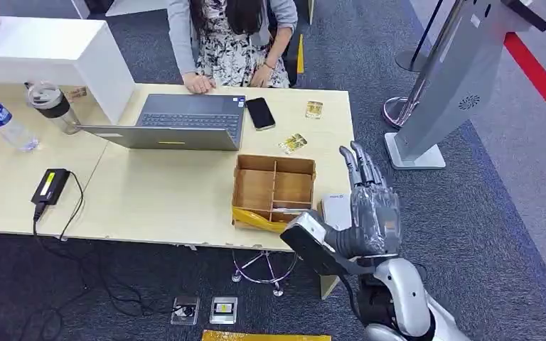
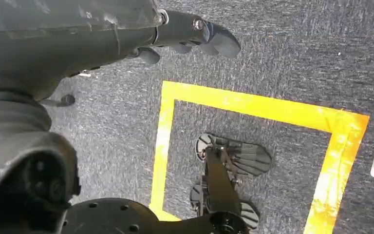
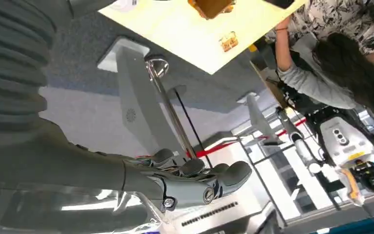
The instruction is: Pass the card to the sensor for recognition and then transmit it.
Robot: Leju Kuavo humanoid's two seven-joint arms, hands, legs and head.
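Observation:
A yellow card lies on the wooden table (image 1: 163, 192) past the cardboard box (image 1: 274, 188), and another card (image 1: 314, 109) lies near the far edge. In the right wrist view a card (image 3: 228, 41) shows on the tabletop. A white sensor pad (image 1: 334, 207) sits at the table's front right corner, partly hidden by my right hand (image 1: 370, 206). That hand is raised beside the corner with fingers (image 3: 195, 178) stretched out and holding nothing. My left hand (image 2: 190, 31) hangs over the carpet, fingers loosely extended and empty.
A person sits at the far side behind an open laptop (image 1: 178, 121), with a black phone (image 1: 260, 112) beside it. A grey kiosk stand (image 1: 448, 85) rises to the right. A bottle (image 1: 0, 121), cup (image 1: 51, 105) and power adapter (image 1: 50, 185) occupy the left.

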